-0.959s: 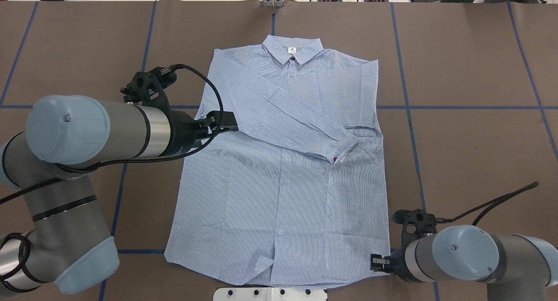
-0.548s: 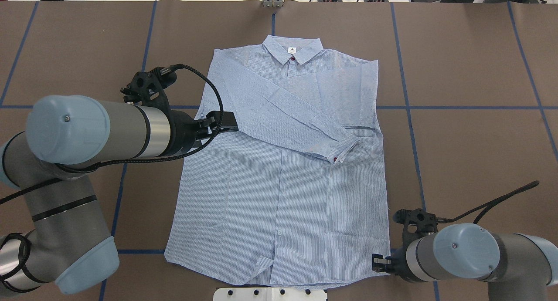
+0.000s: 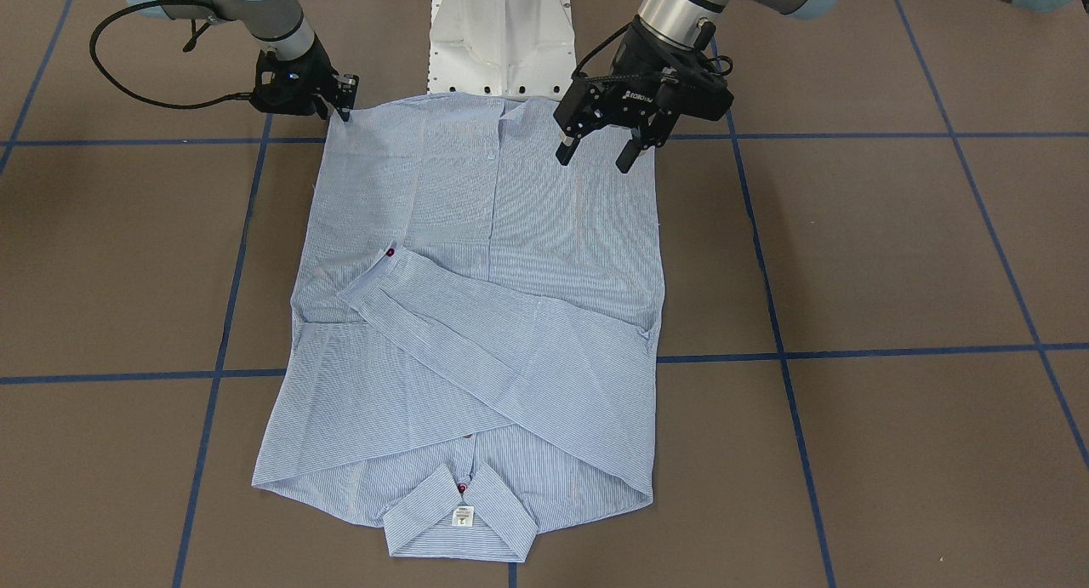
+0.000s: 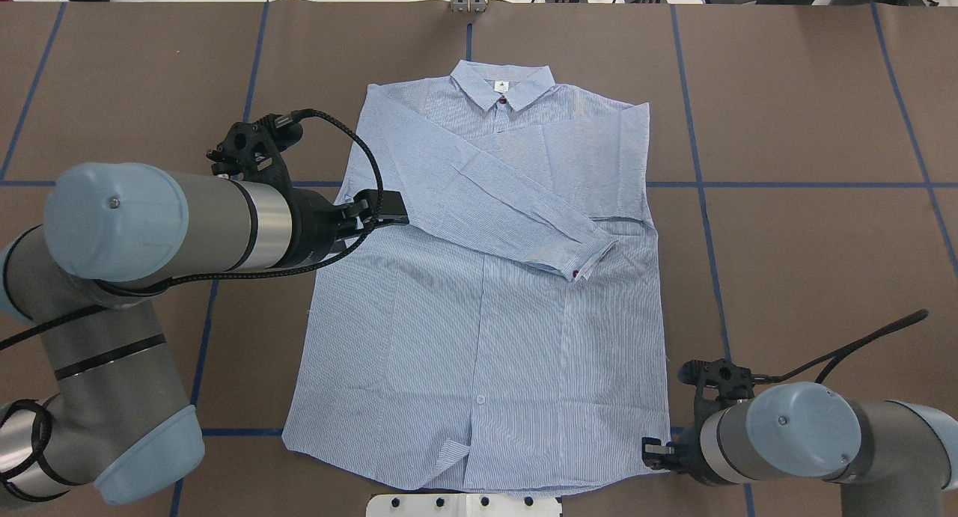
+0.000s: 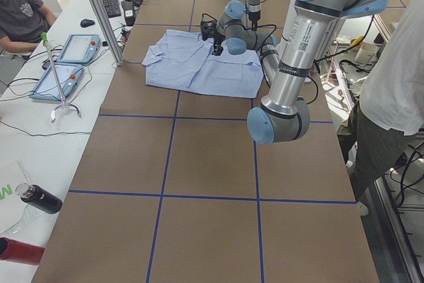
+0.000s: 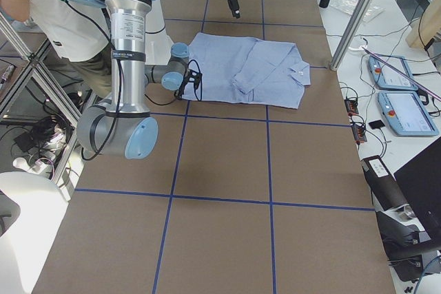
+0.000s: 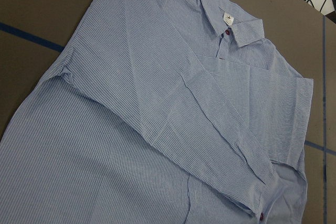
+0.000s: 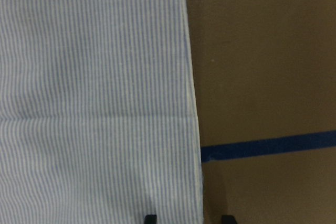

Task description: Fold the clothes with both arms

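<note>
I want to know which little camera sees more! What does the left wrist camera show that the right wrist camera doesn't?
Only the left wrist camera shows the collar with its white neck label, a red button and a sleeve folded across the front. Only the right wrist camera shows the tips of the right pincer, standing apart at the bottom of its picture. Both show the striped shirt, the brown table and blue tape lines.
</note>
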You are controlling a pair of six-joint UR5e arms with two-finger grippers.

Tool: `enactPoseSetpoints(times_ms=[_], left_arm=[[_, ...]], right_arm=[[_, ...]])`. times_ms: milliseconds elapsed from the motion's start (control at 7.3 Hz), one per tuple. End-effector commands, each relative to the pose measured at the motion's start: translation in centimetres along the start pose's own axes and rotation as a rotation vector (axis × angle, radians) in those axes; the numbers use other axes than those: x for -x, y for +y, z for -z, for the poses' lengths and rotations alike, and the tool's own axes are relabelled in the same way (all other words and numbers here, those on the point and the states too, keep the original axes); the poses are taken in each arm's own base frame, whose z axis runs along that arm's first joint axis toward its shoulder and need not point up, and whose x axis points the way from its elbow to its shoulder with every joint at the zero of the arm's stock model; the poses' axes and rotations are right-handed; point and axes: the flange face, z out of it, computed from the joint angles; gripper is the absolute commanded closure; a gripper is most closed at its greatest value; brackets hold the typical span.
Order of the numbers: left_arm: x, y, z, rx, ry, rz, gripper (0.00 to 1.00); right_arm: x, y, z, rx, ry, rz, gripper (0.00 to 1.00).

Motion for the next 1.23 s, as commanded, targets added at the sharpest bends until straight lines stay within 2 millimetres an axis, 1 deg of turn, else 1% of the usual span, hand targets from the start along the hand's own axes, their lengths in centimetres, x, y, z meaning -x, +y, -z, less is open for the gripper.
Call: enactPoseSetpoints(times_ms=[0,137,411,685,822,959,1095], left_arm=[[0.1,0.0,-0.1,0.0,-0.007,0.002,0.0],[0.1,-0.1,0.0,-0.002,-0.007,0.003,0.0],[0.1,-0.2,0.0,-0.003,-0.009,0.003,0.0],[0.6,-0.2,-0.5,-0.001,-0.057,0.008,0.0],[2.1,-0.1,-1.1,0.002,-0.118,0.016,0.0],[4.7,0.3,-1.7,0.01,-0.179,0.022,0.0],[7.9,1.5,-1.9,0.035,-0.235,0.023,0.0]], right_arm=[[0.1,0.0,0.1,0.004,-0.003,-0.003,0.87],[0.1,0.0,0.2,0.006,-0.005,-0.003,1.0],[0.2,-0.4,0.8,-0.001,-0.014,-0.007,1.0],[0.5,-1.2,2.1,0.003,-0.037,-0.021,1.0],[0.8,-1.1,2.3,0.003,-0.044,-0.019,1.0],[0.8,-1.4,2.4,-0.003,-0.047,-0.023,1.0],[0.9,-1.4,2.7,-0.005,-0.053,-0.023,1.0]])
